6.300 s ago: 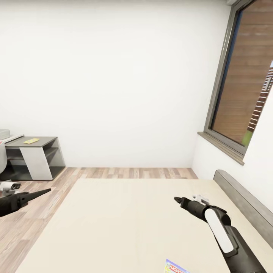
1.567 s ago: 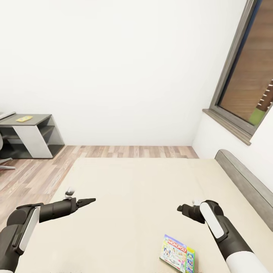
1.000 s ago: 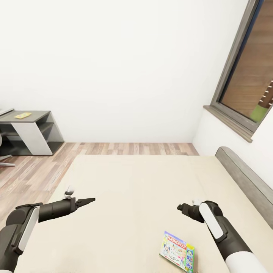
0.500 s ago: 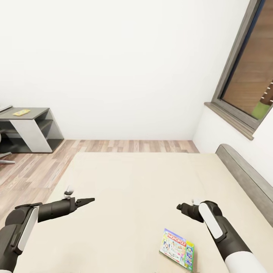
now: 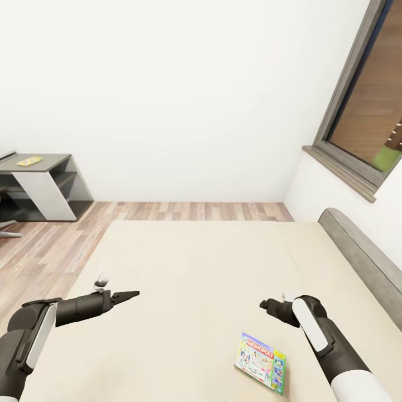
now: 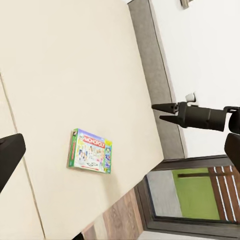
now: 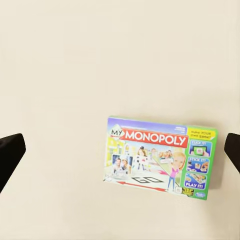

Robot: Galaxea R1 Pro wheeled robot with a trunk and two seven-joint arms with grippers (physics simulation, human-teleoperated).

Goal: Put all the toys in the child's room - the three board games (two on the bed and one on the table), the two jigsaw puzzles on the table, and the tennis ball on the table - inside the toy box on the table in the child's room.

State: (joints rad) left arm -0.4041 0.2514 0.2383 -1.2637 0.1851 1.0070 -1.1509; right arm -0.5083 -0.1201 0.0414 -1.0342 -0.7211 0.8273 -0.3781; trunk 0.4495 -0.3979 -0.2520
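Nearest: Monopoly board game (image 5: 261,362) lies flat on the beige mattress of the bed (image 5: 195,268), near its close edge, toward the right arm's side. Cover reads "MY MONOPOLY" in the right wrist view (image 7: 161,157), with small blue side badges "CLICK IT!", "STICK IT!", "PLAY IT!" and a line "make YOUR OWN game!". Green and white box, purple top strip.

Right gripper (image 5: 263,305) hangs above the mattress just beyond the box, not touching it; the right wrist view shows dark fingertips (image 7: 10,155) at both picture edges, so jaws spread wide, nothing held. Left gripper (image 5: 133,293) hovers over the bed's left part, well apart from the game; tips are spread wide apart, empty.

Farther: grey headboard (image 5: 363,262) at right, wood-plank floor (image 5: 50,245), a dark-grey-topped cabinet (image 5: 47,187) with a small yellow flat item (image 5: 29,161) on it, writing unreadable. White wall, dark-framed window (image 5: 365,106).
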